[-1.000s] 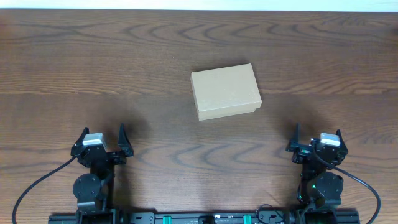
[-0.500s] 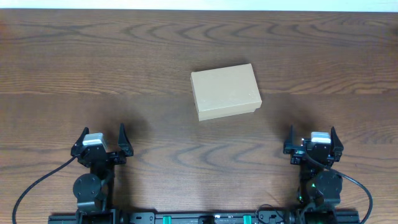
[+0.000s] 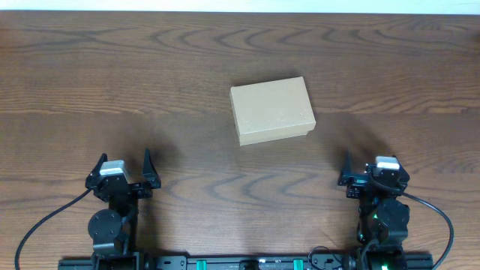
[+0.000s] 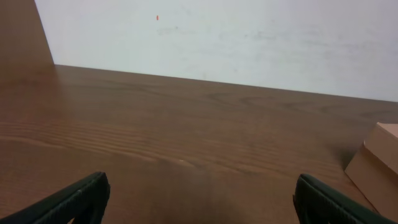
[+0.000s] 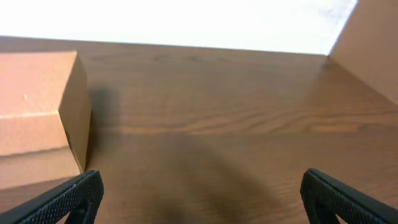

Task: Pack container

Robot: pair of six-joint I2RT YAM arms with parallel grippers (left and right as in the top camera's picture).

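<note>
A closed cardboard container (image 3: 271,109) sits mid-table (image 3: 112,67), well apart from the left gripper (image 3: 124,160) and right gripper (image 3: 373,166), both spread wide and empty at the near edge; likely light, stiff and crushable, it is best pinched across its side walls.

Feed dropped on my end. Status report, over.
Left gripper open, empty. Right gripper open, empty. Container closed, ahead between both, untouched. Nothing in the way.
</note>
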